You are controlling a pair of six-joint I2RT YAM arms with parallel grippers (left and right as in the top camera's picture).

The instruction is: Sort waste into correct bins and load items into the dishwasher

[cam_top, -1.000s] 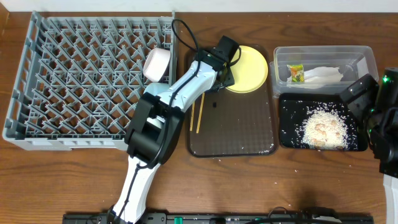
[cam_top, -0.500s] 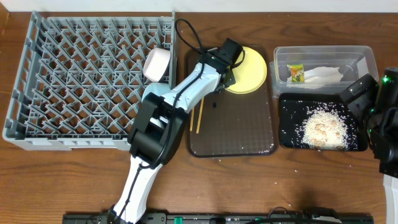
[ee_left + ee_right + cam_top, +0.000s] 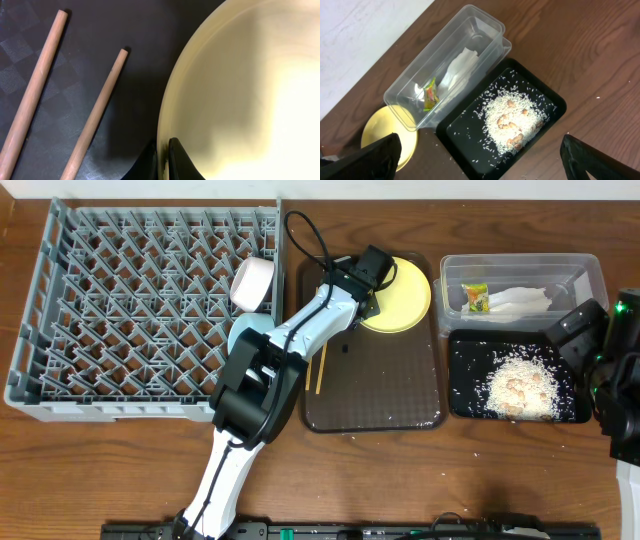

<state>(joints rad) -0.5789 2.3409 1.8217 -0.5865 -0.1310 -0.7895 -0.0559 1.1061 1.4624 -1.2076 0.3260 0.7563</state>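
Yellow plate (image 3: 240,85) sits clamped at its rim by the left gripper (image 3: 163,156).

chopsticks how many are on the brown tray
2 chopsticks: both lie side by side on the dark brown tray, just left of the yellow plate and not touching it. The left arm covers part of the tray overhead, so another could be hidden.

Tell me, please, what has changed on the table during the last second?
The left jaws slid a little toward the tub along the yellow plate and closed on its rim. The plate lies in the same spot on the brown tray. The right arm, chopsticks, tub and rice stayed as they were.
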